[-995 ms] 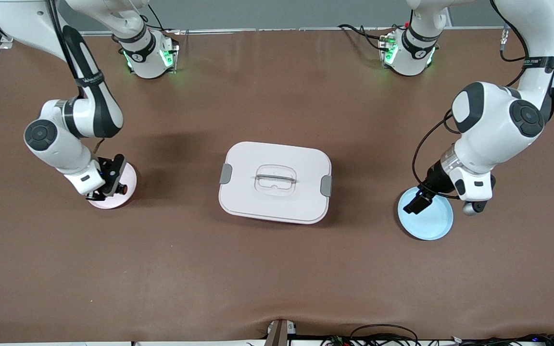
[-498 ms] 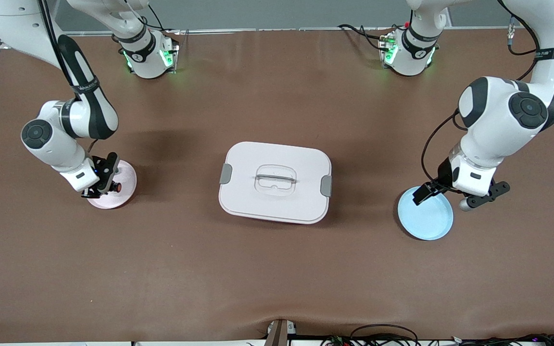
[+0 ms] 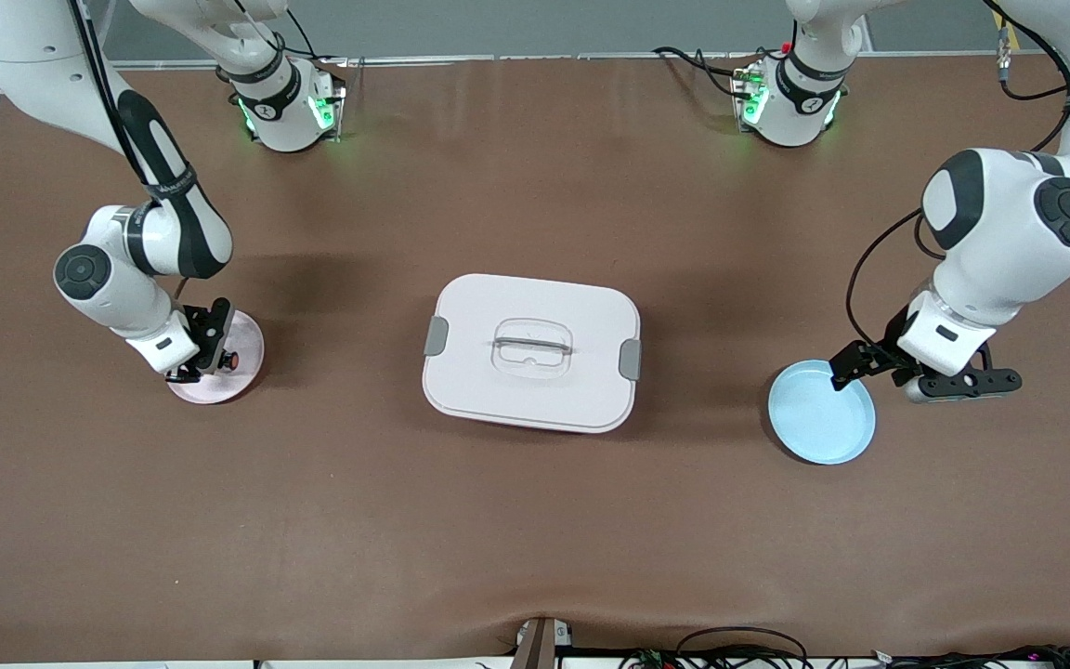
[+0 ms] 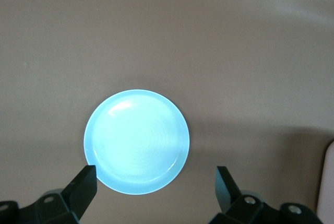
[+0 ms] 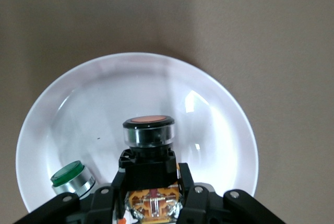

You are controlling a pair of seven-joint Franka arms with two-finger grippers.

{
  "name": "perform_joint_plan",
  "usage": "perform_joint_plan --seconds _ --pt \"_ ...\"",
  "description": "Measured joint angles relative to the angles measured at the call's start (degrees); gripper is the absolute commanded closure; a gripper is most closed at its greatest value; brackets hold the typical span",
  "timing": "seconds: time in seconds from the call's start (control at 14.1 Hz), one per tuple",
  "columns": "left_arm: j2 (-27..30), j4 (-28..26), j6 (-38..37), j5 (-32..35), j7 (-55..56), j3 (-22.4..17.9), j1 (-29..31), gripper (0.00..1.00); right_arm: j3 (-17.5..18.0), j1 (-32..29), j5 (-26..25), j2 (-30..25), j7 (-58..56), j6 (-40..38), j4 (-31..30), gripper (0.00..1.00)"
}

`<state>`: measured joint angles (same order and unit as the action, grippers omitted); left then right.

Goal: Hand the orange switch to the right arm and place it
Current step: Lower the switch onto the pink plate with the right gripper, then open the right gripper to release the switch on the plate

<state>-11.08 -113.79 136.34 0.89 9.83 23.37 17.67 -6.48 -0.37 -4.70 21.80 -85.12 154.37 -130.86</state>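
Observation:
The orange switch (image 3: 229, 359) is a small black block with an orange-topped round button (image 5: 148, 121) and orange markings on its body (image 5: 151, 203). My right gripper (image 3: 203, 358) (image 5: 151, 179) is shut on its black body, just over the pale pink plate (image 3: 245, 376) (image 5: 219, 93) at the right arm's end of the table. Whether the switch touches the plate I cannot tell. My left gripper (image 3: 927, 378) (image 4: 156, 177) is open and holds nothing, by the edge of the light blue plate (image 3: 823, 423) (image 4: 136, 140).
A green-topped metal button (image 5: 70, 177) lies on the pink plate beside the held switch. A white lidded box (image 3: 531, 351) with grey latches sits at the table's middle, between the two plates. Cables run along the table's front edge.
My left gripper has swung off the blue plate toward the left arm's end of the table, staying open. My right gripper has shifted slightly over the pink plate, still holding the switch.

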Motion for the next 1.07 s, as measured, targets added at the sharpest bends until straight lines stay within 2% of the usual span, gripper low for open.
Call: perform_joint_plan --seconds 0.36,1.0,1.07 --pt "1.6 0.5 -0.7 0.0 -1.4 0.0 1.9 0.0 0.3 -0.1 0.0 1.1 0.0 1.2 0.1 1.0" --pt "8.5 9.8 -20.1 0.0 -2.2 0.0 3.6 0.0 0.8 -0.1 0.0 1.4 -0.2 2.2 0.1 1.0" --pt "9.0 10.9 -21.7 0.0 -2.2 0.0 3.7 0.0 0.8 -0.1 0.0 1.4 -0.2 2.2 0.1 0.01"
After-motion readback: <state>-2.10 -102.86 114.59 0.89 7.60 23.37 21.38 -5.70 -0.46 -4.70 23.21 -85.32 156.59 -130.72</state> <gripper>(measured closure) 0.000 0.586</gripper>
